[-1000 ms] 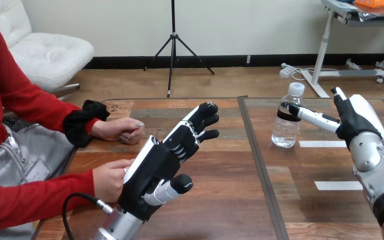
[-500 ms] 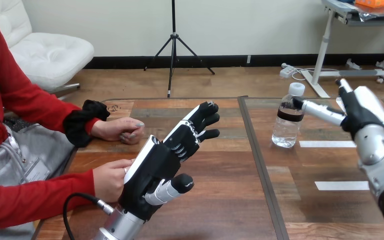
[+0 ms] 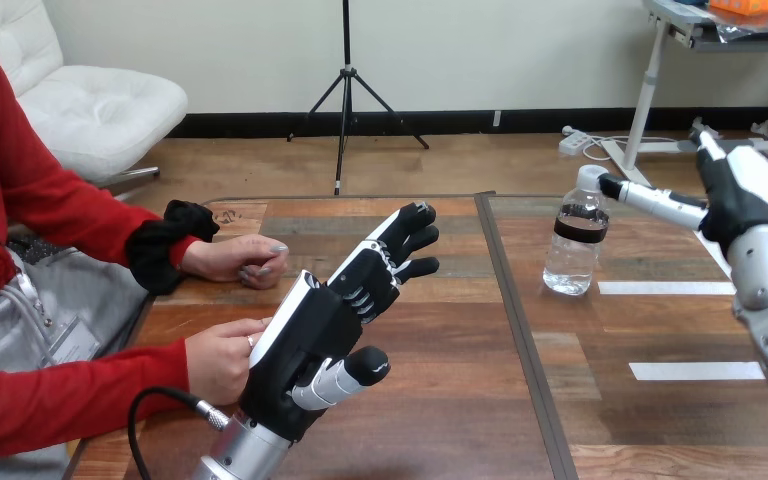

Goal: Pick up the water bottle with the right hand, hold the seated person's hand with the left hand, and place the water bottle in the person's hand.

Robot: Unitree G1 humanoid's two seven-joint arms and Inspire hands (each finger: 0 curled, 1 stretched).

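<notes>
Wood table (image 3: 430,430), everything on top of it. Left hand (image 3: 305,335) mid-table, up on edge, fingers straight, gripping nothing. Left against the person's near hand (image 3: 218,362); contact unclear, no hold yet. Right hand (image 3: 745,195) high at the right side, fingers straight, empty. One fingertip out at cap (image 3: 591,178) level, touching or just shy, can't tell. Person's far hand (image 3: 245,260) loosely curled on the table, apart from both robot hands. Bottle (image 3: 573,255) upright on the right half, just past the seam (image 3: 520,330), not grasped.

Step in hand, by my read: the grab.
- Too high for it now; risk of tipping from a push at the cap.
- Drop the hand and come in level, thumb one side, fingers the other.
- Close round the body at or under the dark label (image 3: 580,228).
- Squeeze gently: thin clear plastic, probably soft.
- Lift straight up before swinging left toward the person.

Surface: flat, smooth wood, likely slick enough for a nudged bottle to slide. Three white tape strips (image 3: 650,287) on the right half, one just beside the bottle's base, one nearer the robot.
</notes>
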